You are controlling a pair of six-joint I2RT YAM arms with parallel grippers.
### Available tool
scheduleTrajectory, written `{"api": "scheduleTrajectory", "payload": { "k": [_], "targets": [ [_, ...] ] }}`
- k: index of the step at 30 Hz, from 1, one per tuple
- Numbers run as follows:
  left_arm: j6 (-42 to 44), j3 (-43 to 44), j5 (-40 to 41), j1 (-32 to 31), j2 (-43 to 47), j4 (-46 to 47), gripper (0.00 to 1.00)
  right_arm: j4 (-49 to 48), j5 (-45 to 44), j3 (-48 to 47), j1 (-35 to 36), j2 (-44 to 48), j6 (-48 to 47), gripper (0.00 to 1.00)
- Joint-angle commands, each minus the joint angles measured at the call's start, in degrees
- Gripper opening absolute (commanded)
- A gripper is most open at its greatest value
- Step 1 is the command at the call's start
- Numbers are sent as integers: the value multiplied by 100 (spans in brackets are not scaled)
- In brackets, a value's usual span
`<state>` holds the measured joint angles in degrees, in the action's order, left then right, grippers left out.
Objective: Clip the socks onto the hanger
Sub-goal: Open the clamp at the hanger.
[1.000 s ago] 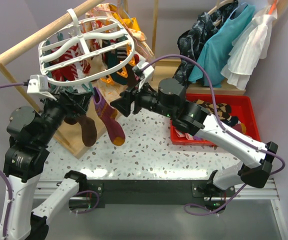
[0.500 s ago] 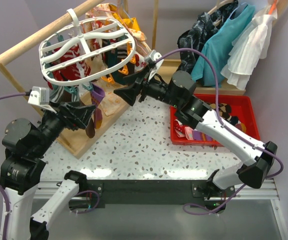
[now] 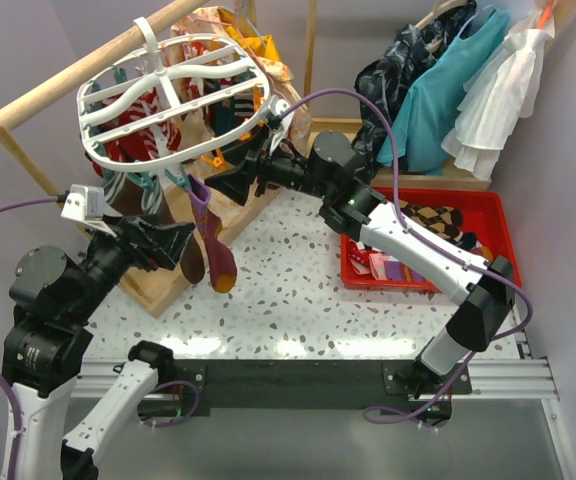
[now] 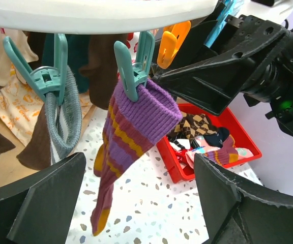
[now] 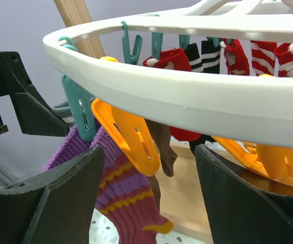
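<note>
Above the table (image 3: 298, 290), your purple sock (image 4: 136, 127) hung clipped to the hanger (image 5: 187, 96) (one more done); left gripper (image 4: 139, 168) and right gripper (image 5: 149, 152) had released, wide, empty.

- The left gripper (image 3: 173, 240) has dropped away from the hanger's (image 3: 128, 165) rim toward the near left, and its jaws are wider apart.
- The right gripper (image 3: 230, 178) has swung left and farther, up to the rim, and its jaws are wider too.
- The purple sock (image 3: 208, 240), earlier with the left gripper at its cuff, now hangs from a teal clip (image 4: 134, 71) untouched.
</note>
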<state>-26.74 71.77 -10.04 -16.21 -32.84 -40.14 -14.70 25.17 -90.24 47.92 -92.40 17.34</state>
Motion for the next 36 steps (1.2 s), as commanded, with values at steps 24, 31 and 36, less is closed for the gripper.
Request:
{"api": "scheduleTrajectory", "payload": {
  "k": [24,31,36],
  "targets": [
    [-542,1084,37,-14,-872,173,88,-765,560,-55,419,47,113,0],
    [-718,1314,274,-14,-1181,200,84,-244,155,-99,868,20,-442,0],
    [-675,1278,441,-14,-1269,103,82,300,-187,-284,1175,-32,-978,0]
  ]
}}
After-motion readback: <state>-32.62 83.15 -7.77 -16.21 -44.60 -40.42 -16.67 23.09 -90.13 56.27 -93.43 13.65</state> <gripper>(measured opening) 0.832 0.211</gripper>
